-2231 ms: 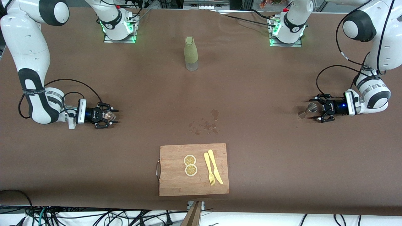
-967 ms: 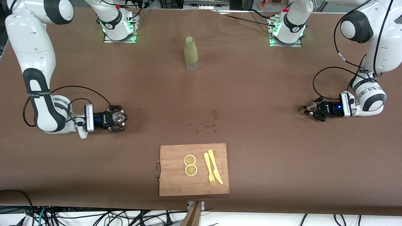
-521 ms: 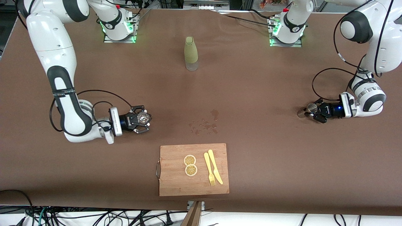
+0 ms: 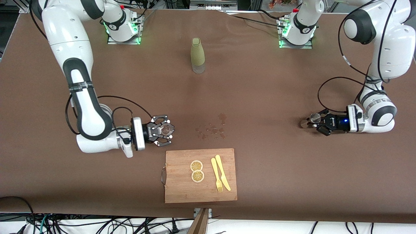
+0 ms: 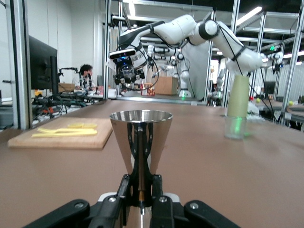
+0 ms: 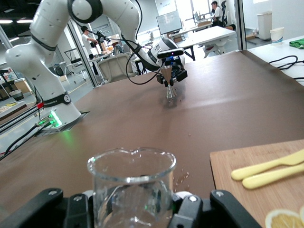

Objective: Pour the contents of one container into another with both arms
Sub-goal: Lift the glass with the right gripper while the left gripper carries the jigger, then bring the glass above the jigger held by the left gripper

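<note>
From the high front camera I see a brown tabletop [image 4: 260, 97] with my two white arms reaching in from either end. My right end effector [image 4: 161, 130] is closed around a small clear glass beaker [image 4: 166, 129], holding it upright well above the tabletop, close to the corner of a wooden cutting board [image 4: 182, 191]. In the right wrist view the beaker [image 6: 131, 187] fills the foreground, its pouring lip visible; I cannot tell whether it holds any liquid. My left end effector [image 4: 320, 123] is closed on a metal jigger [image 4: 314, 117], a small double-cone measuring cup, low over the tabletop toward the left arm's end. The left wrist view shows the jigger [image 5: 141, 142] standing upright, gripped at its narrow waist. The two containers are well apart, with a patch of spilled droplets [image 4: 211, 129] on the tabletop between them. The cutting board carries two lemon slices [image 4: 197, 171] and a yellow fork and knife [image 4: 220, 177], and sits nearer the front camera than the droplets. A tall green bottle [image 4: 197, 55] stands farther from that camera, between the two arm bases. I judge that both grasps are done and the task is at an early-to-middle stage: what is left is to bring the containers together, tilt one over the other, and pour.
</note>
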Controlling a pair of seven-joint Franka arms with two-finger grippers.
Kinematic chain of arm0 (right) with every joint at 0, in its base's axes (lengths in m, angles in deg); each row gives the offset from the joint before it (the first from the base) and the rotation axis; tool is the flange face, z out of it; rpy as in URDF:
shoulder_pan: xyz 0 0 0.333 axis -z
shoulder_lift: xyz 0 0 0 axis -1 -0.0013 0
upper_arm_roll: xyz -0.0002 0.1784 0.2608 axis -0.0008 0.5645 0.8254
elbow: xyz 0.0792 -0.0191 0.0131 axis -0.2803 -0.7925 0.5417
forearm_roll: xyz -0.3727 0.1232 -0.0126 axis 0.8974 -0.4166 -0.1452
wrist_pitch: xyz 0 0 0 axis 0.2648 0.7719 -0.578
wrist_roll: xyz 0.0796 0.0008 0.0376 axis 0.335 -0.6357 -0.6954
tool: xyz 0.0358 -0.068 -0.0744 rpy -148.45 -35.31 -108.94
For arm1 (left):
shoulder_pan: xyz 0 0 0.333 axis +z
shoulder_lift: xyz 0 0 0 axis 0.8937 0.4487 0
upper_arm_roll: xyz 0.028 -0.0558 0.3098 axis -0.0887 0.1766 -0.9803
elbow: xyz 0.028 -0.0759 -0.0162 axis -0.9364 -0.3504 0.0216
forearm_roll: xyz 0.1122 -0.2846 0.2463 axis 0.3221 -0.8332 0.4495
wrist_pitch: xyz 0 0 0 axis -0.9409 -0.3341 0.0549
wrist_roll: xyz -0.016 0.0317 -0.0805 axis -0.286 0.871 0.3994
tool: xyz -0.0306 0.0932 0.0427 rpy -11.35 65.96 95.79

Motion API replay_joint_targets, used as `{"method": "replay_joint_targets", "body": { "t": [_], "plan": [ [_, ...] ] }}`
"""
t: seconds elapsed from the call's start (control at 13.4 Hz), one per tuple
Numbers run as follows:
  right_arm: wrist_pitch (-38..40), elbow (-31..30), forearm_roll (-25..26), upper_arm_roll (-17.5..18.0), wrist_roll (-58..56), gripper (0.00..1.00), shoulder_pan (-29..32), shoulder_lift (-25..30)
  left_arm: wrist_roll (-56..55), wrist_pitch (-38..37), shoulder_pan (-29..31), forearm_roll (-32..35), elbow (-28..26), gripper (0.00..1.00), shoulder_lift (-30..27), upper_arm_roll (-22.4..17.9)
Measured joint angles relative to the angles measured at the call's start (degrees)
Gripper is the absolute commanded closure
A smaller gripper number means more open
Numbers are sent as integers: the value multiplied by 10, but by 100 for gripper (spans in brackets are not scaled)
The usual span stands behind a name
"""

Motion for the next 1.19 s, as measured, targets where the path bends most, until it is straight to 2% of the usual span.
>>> {"method": "replay_joint_targets", "body": {
  "t": [0.15,0.3,0.74,1.19],
  "plan": [
    [-31,19,3,0,48,100,-30,3,-19,29,-40,-30,0,100,0,20],
    [-61,27,17,-1,84,100,-52,10,-40,76,-66,-42,1,100,-2,61],
    [-74,84,109,-1,195,100,-81,14,-92,205,-110,-96,6,100,-5,163],
    [-106,92,157,-2,227,100,-117,14,-107,252,-176,-160,14,100,-5,178]
  ]
}}
